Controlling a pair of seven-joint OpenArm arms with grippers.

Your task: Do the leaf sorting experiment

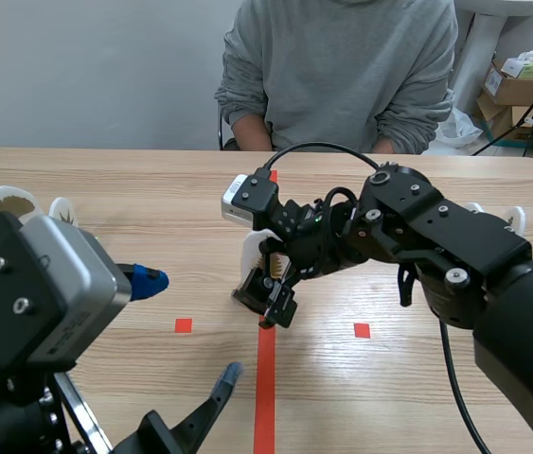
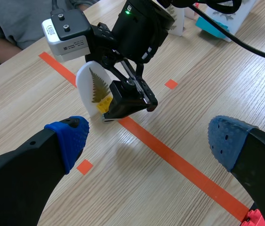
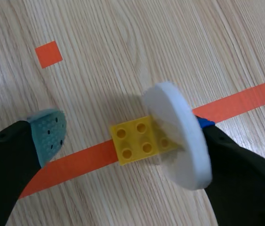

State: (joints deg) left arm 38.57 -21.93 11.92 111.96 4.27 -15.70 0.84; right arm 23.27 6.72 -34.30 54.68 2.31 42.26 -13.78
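Observation:
A white disc [image 1: 251,252] bearing a pressed fern leaf stands upright on a small yellow brick [image 3: 137,139], on the red tape line at the table's middle. My right gripper [image 1: 268,299] reaches in from the right and is open around it. The disc [image 3: 179,136] leans against one finger, and the other finger's pad [image 3: 50,134] stands well clear of the brick. In the left wrist view the fern disc [image 2: 94,89] faces me, with the right gripper [image 2: 128,100] beside it. My left gripper [image 2: 148,141] hangs open and holds nothing, a short way in front of the disc.
More white leaf discs stand at the table's left [image 1: 8,200] and right [image 1: 512,219] edges. A person in a grey sweater [image 1: 342,66] sits across the table. The red tape line [image 1: 266,378] runs toward me, with small red squares on either side.

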